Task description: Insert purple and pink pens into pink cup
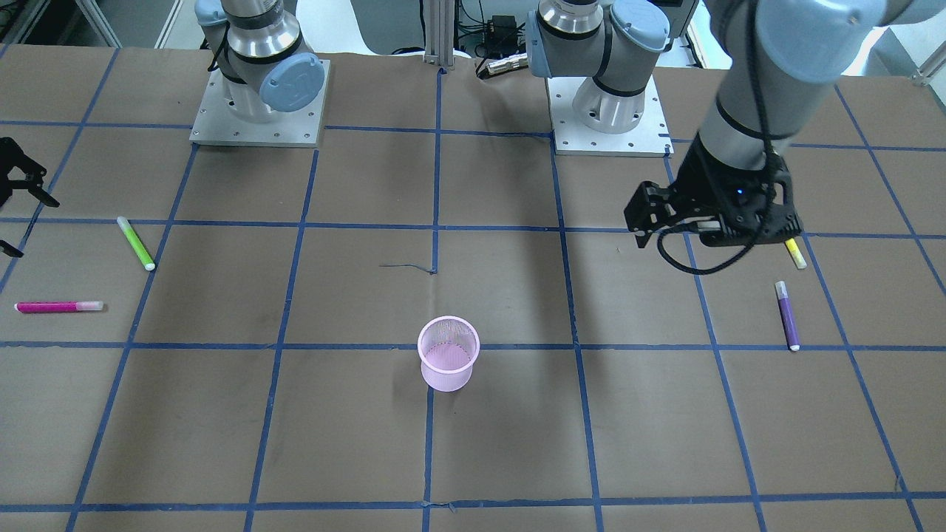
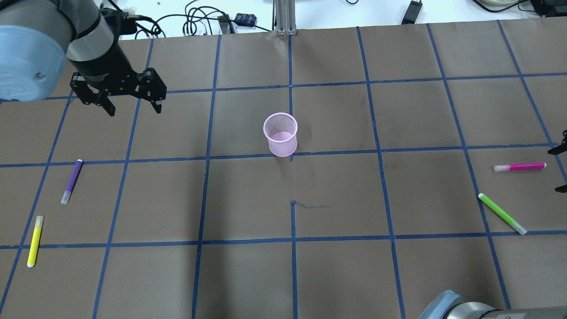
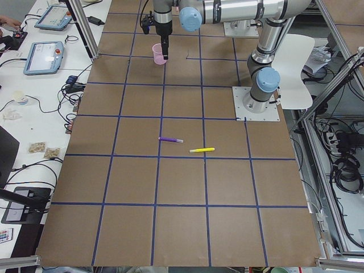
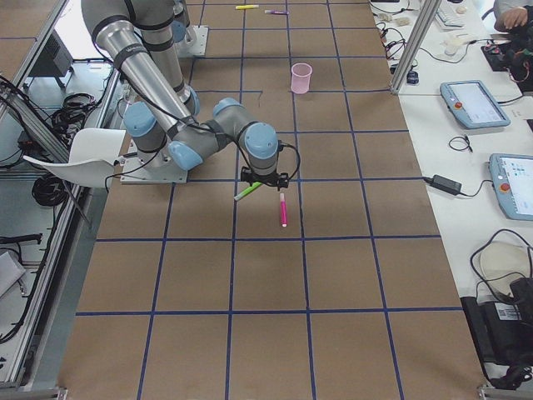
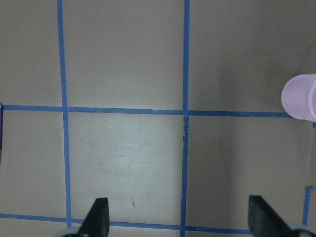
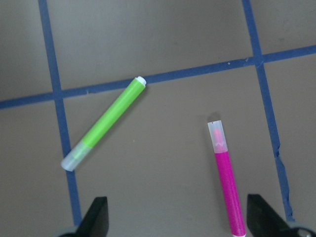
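Observation:
The pink mesh cup (image 2: 280, 139) stands upright and empty near the table's middle (image 1: 447, 362). The purple pen (image 2: 72, 180) lies flat on my left side (image 1: 787, 314). My left gripper (image 2: 135, 110) is open and empty, above the table, between the pen and the cup. In the left wrist view the cup (image 5: 301, 97) shows at the right edge. The pink pen (image 2: 519, 167) lies flat on my right side (image 1: 58, 307). My right gripper (image 6: 178, 219) is open and empty above it, with the pink pen (image 6: 227, 197) near its right finger.
A yellow pen (image 2: 34, 240) lies near the purple one, closer to the robot. A green pen (image 2: 502, 213) lies beside the pink one and shows in the right wrist view (image 6: 106, 123). Blue tape lines grid the brown table. The arm bases (image 1: 259, 96) stand at the robot's edge.

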